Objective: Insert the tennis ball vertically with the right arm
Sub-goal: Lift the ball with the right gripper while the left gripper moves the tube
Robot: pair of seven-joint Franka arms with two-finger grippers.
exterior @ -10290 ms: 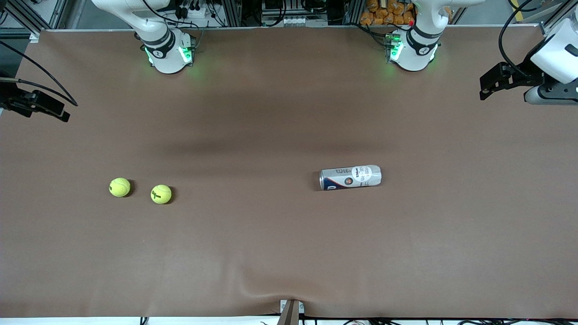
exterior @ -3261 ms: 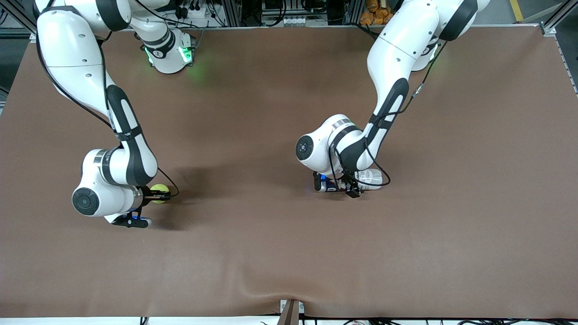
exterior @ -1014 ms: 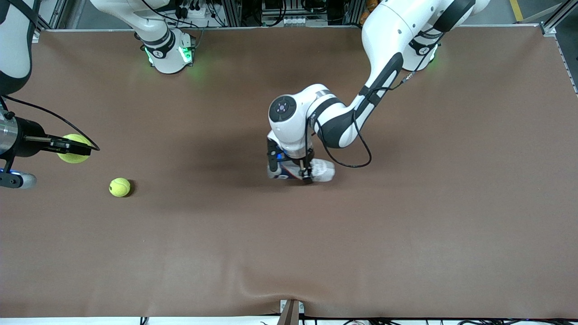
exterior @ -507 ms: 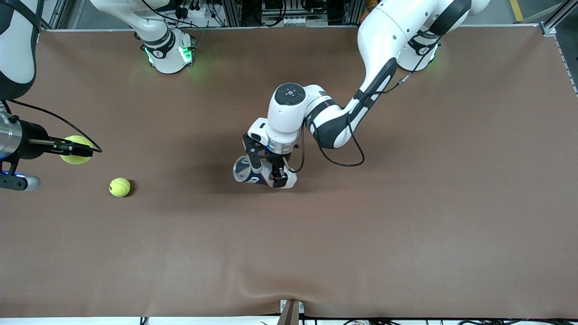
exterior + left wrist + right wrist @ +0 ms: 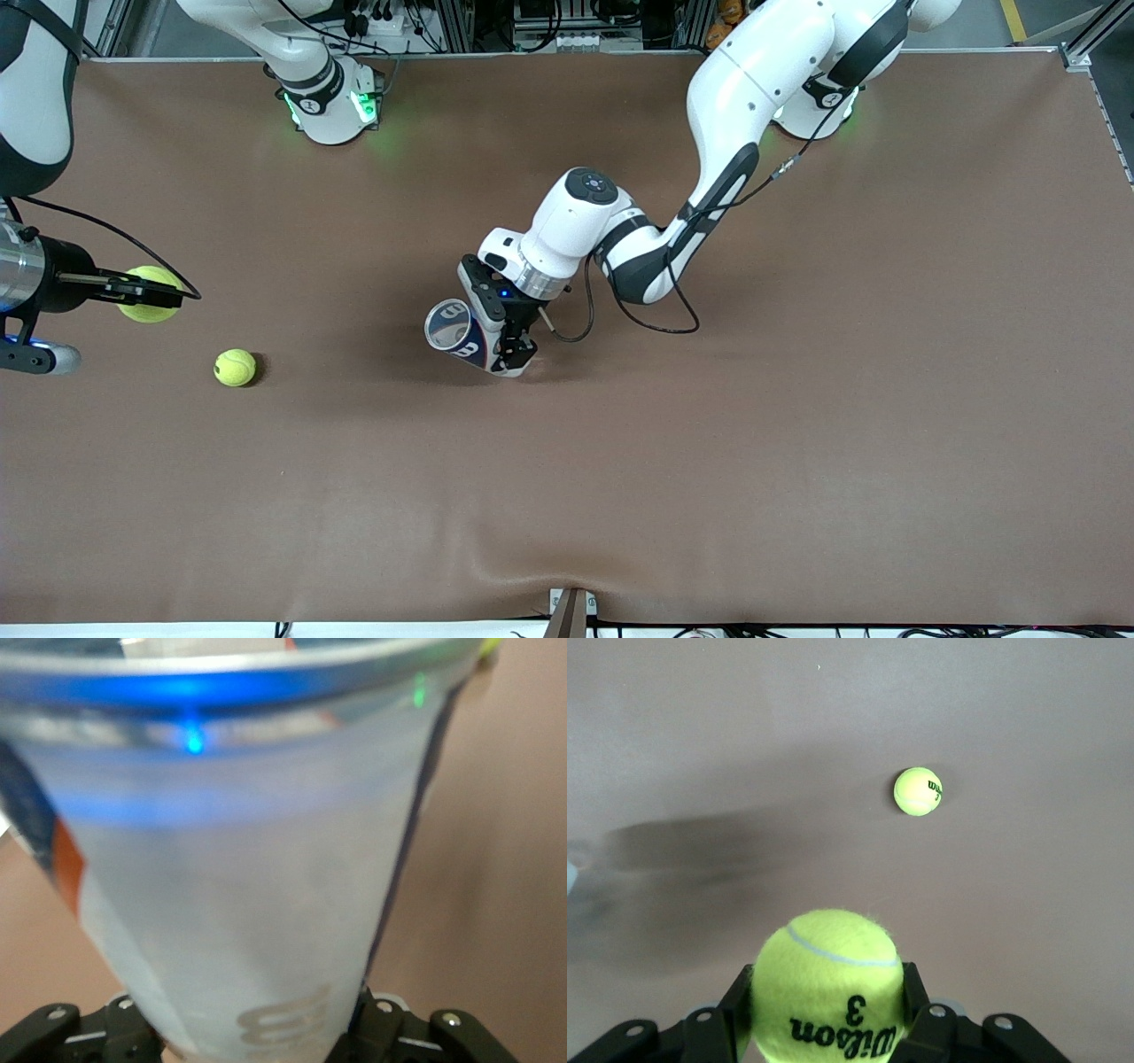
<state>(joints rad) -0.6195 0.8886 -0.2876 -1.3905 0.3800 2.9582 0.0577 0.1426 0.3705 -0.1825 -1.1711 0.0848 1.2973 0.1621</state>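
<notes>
My right gripper [image 5: 146,292] is shut on a yellow tennis ball [image 5: 151,293] and holds it up over the right arm's end of the table; in the right wrist view the ball [image 5: 829,984] sits between the black fingers [image 5: 737,1001]. A second tennis ball [image 5: 235,367] lies on the table, also in the right wrist view [image 5: 918,791]. My left gripper [image 5: 500,332] is shut on the clear tennis ball can [image 5: 465,336], held tilted over the table's middle, its open mouth [image 5: 446,325] toward the right arm's end. The can [image 5: 239,877] fills the left wrist view.
The brown table [image 5: 797,399] carries only the loose ball. Both arm bases [image 5: 332,106] stand along its edge farthest from the front camera. A small metal bracket [image 5: 571,611] sits at the nearest edge.
The left gripper has picked the can off the table, carried it toward the right arm's end and tipped its mouth upward. The right gripper has lifted one ball and now holds still.
</notes>
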